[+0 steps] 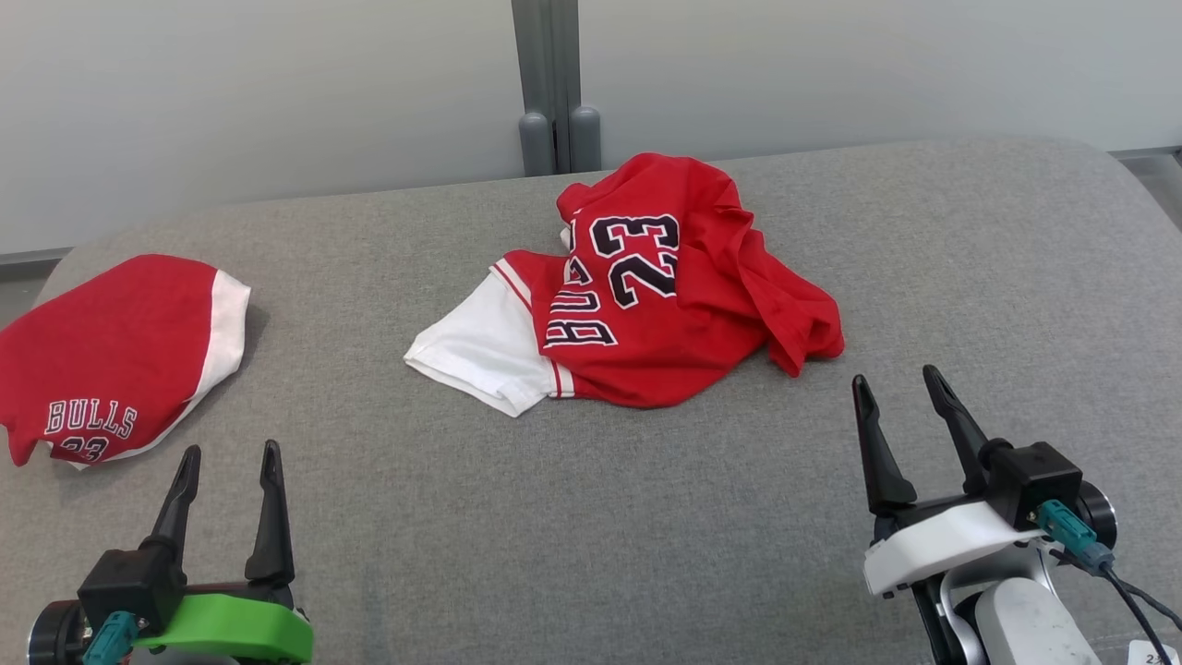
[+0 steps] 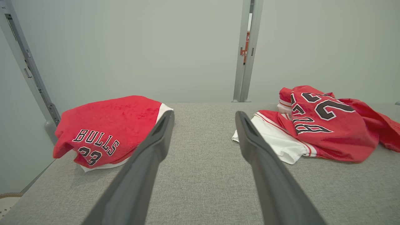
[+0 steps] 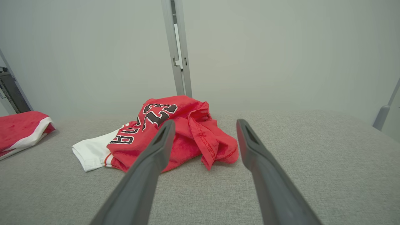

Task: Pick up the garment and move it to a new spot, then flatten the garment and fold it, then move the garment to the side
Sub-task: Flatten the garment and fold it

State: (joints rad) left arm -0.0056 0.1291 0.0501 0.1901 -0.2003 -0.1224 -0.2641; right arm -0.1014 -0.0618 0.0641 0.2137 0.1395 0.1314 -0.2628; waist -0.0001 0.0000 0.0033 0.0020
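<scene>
The crumpled red Bulls jersey (image 1: pixel 679 296) lies mid-bench (image 1: pixel 591 526), toward the far edge. The left tool (image 1: pixel 231 450) and right tool (image 1: pixel 896 376) hover at the near side, fingers apart and empty. The right one is nearer the hem but the left one likely grabs first. A folded jersey (image 1: pixel 111 356) at the left looks set aside.

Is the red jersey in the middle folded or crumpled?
Crumpled: the jersey lies bunched in a heap, number sideways, white part sticking out.

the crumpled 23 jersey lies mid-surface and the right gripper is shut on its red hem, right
Not quite. The right gripper is open and holds nothing, apart from the crumpled jersey. The head view shows bare grey surface between them. The jersey does lie mid-surface.
</scene>
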